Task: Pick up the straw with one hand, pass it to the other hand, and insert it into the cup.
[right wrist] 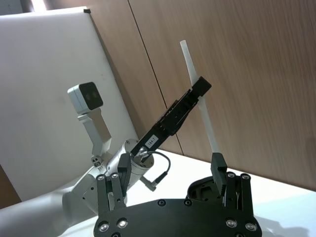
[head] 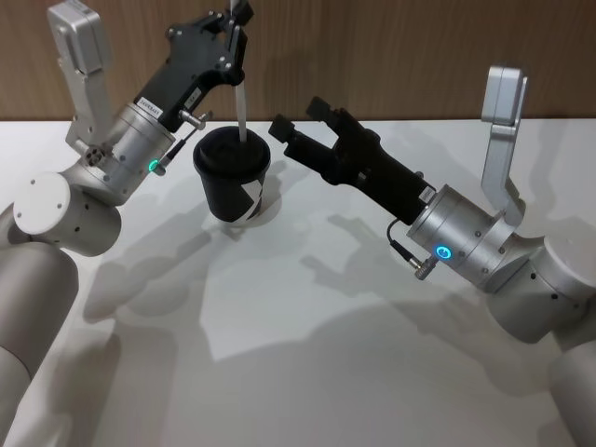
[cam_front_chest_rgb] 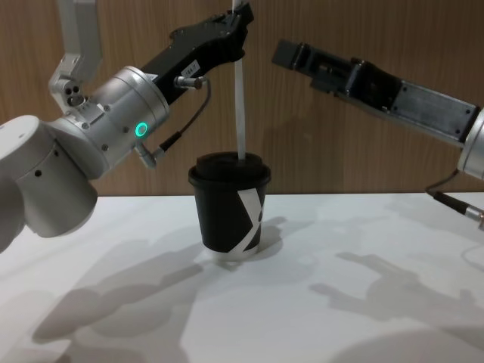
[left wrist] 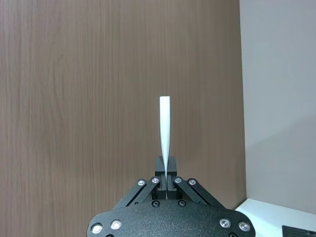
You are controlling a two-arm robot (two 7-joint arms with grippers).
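Note:
The black cup (head: 233, 182) with a black lid and a white mark stands on the white table, also in the chest view (cam_front_chest_rgb: 231, 208). The white straw (head: 242, 107) stands nearly upright above it, its lower end at the lid's top (cam_front_chest_rgb: 240, 98). My left gripper (head: 237, 28) is shut on the straw's upper part (left wrist: 164, 128), high above the cup (cam_front_chest_rgb: 238, 19). My right gripper (head: 300, 116) hangs open just right of the cup and straw, holding nothing (right wrist: 168, 168). The right wrist view shows the straw (right wrist: 200, 98) and the lid (right wrist: 202, 187) beyond its fingers.
The white table (head: 307, 354) spreads bare in front of the cup. A wooden wall (cam_front_chest_rgb: 340, 151) rises right behind the table's far edge. Both arms' silver bodies flank the cup left and right.

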